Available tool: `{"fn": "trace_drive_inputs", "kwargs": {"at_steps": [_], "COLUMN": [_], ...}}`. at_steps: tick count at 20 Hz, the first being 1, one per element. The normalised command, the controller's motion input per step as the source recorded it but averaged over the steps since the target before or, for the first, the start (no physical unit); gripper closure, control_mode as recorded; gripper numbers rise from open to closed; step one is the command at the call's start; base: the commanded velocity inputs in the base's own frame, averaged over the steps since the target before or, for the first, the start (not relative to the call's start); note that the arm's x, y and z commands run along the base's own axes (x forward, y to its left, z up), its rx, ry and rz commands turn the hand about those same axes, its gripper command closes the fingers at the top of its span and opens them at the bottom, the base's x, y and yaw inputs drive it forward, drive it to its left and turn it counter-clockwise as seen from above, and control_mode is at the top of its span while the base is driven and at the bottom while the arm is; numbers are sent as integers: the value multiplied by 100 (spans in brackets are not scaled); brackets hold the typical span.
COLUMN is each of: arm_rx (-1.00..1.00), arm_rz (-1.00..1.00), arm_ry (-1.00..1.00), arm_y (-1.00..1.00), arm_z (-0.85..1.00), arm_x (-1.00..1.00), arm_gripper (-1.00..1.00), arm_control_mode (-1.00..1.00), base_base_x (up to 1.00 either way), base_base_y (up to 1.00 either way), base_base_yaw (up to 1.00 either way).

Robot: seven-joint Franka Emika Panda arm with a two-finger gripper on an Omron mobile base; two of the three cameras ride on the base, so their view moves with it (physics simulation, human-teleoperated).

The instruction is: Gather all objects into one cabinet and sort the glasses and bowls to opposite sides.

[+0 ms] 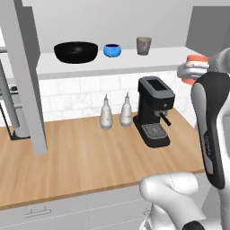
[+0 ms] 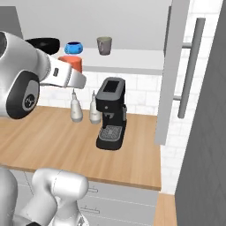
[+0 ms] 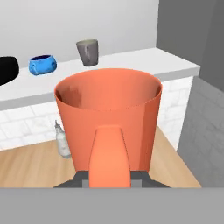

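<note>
The salmon-red glass [image 3: 109, 116] is upright in my gripper [image 3: 109, 174], which is shut on it; it hangs in front of the cabinet's right part, at about shelf height. From the base views the glass [image 1: 196, 59] [image 2: 70, 62] peeks out behind my hand [image 2: 66, 76]. On the cabinet's pale shelf board [image 1: 90, 66] stand the wide black bowl [image 1: 75, 51] at the left, the small blue bowl [image 1: 112, 50] beside it, and the grey-green cup [image 1: 143, 45] to their right. The hand view has the cup [image 3: 88, 52], blue bowl [image 3: 42, 64] and black bowl's edge [image 3: 6, 70].
A black coffee machine [image 1: 154, 112] and two white bottles [image 1: 106, 113] [image 1: 126, 111] stand on the wooden counter [image 1: 81, 157] under the shelf. An open cabinet door [image 2: 174, 66] with a bar handle [image 2: 190, 66] sticks out at the right; a grey panel [image 1: 27, 76] stands at the left.
</note>
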Motion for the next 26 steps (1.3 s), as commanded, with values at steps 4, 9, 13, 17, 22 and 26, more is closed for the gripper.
{"fn": "trace_drive_inputs", "kwargs": {"at_steps": [4, 9, 13, 17, 22, 26], "arm_rx": [0, 0, 0, 0, -2, -1], "arm_rz": [-5, -3, -1, 0, -2, -2], "arm_ry": [7, 8, 0, 0, 0, 0], "arm_y": [-29, -34, -36, -30, -3, 0], "arm_z": [58, 29, -3, -7, -35, -35], "arm_x": [36, 28, 24, 42, 39, 45], "arm_gripper": [100, 100, 100, 100, 100, 100], "arm_control_mode": [-100, -100, -100, -100, -100, -100], "base_base_x": [0, 0, 0, 0, 0, 0], "base_base_y": [0, 0, 0, 0, 0, 0], "base_base_yaw": [0, 0, 0, 0, 0, 0]}}
